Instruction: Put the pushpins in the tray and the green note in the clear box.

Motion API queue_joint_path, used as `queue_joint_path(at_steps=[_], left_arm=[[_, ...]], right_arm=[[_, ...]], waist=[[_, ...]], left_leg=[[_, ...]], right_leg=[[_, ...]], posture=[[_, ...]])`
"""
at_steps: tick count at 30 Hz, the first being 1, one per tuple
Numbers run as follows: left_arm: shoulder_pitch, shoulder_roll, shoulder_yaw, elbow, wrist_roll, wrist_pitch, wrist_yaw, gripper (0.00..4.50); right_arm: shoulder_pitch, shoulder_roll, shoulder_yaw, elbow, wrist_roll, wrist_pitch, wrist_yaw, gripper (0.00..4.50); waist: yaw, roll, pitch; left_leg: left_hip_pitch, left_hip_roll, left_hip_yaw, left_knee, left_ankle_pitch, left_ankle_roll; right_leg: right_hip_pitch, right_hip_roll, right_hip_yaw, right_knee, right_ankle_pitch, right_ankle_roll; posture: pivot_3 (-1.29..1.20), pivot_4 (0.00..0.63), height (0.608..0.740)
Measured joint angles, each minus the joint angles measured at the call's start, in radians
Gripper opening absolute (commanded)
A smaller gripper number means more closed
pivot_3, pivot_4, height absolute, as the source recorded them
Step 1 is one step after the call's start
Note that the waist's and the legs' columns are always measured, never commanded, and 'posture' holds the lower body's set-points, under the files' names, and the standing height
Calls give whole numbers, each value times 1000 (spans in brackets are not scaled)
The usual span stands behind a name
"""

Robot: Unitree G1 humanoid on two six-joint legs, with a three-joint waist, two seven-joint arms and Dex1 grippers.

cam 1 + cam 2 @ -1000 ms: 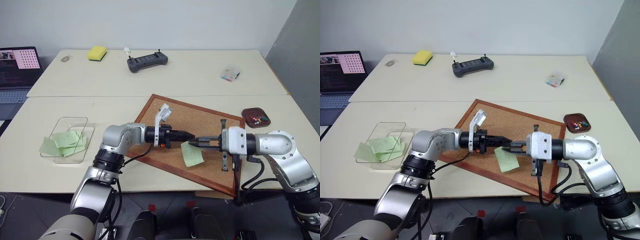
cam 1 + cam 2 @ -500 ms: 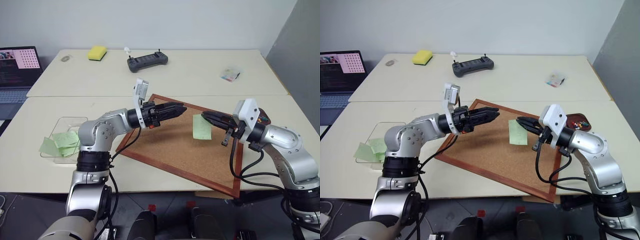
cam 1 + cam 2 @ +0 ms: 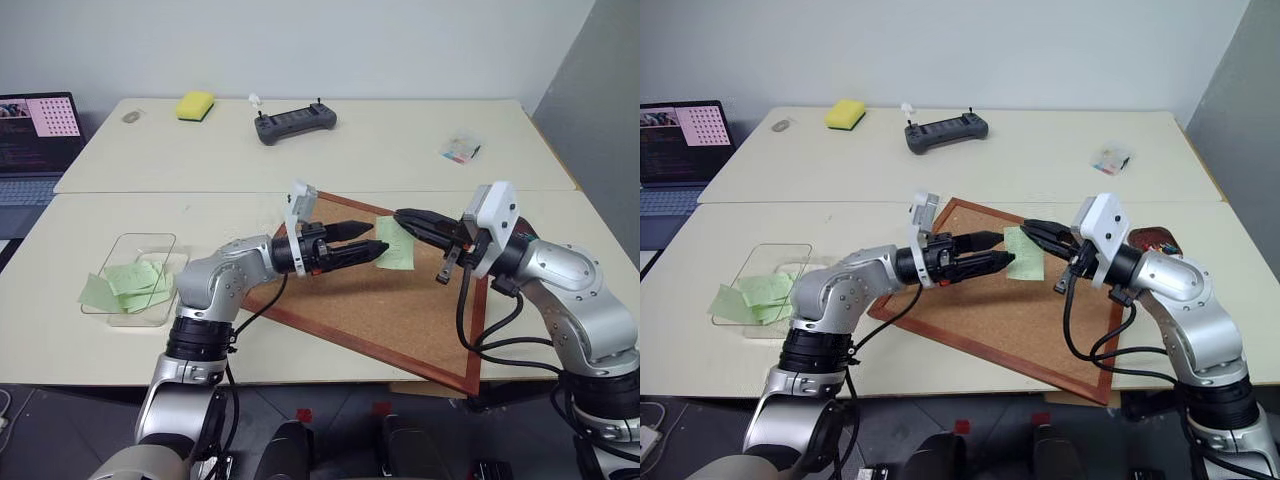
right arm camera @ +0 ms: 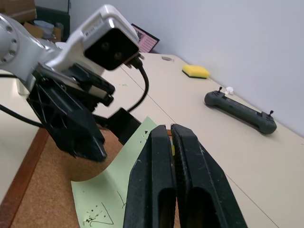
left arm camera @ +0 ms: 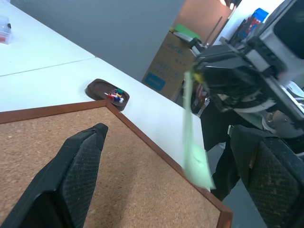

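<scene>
**Q:** Where was the pale yellow-green square paper note (image 3: pixel 395 243), and what held it?

**A:** It hung in the air above the large wood-framed corkboard (image 3: pixel 400 320), near that board's far edge. The right pincer (image 3: pixel 404 217) was clamped shut on its upper edge, so the thin sheet drooped below the black fingers. Held by one edge like that, its lower part was free for another grip.

**Q:** And the left pincer?

**A:** The left pincer (image 3: pixel 369 239) pointed across towards the note with its two fingers spread wide and holding nothing. They stood on either side of the sheet's near edge. In my judgement this was a hand-over being set up, since the shallow transparent rectangular plastic box (image 3: pixel 140 278) lay near the surface's left edge, on the left arm's side.

**Q:** What was in that box?

**A:** Several similar green notes, some spilling over its rim.

**Q:** And the pins?

**A:** Tiny mixed-colour plastic-headed pushpins (image 5: pixel 115 94) already lay in the small dark reddish-brown dish (image 5: pixel 97 88), on the surface beside the corkboard's right corner. I could see none on the cork.
</scene>
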Motion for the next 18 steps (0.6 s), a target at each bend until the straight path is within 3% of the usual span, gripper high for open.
queue_joint_path(at_steps=[6,18], left_arm=[[-27,-42,-26,23,-1,0,-1,4348],[-46,-39,-26,58,-5,23,5,2328]], right_arm=[[-16,20,22,-11,2,9,-4,0],[-24,40,46,7,-18,-5,-2,0]], waist=[[-1,0,0],[-1,0,0]], left_leg=[[0,0,0,0,0,0],[0,0,0,0,0,0]], right_leg=[[0,0,0,0,0,0],[0,0,0,0,0,0]], posture=[[0,150,740],[0,150,740]])
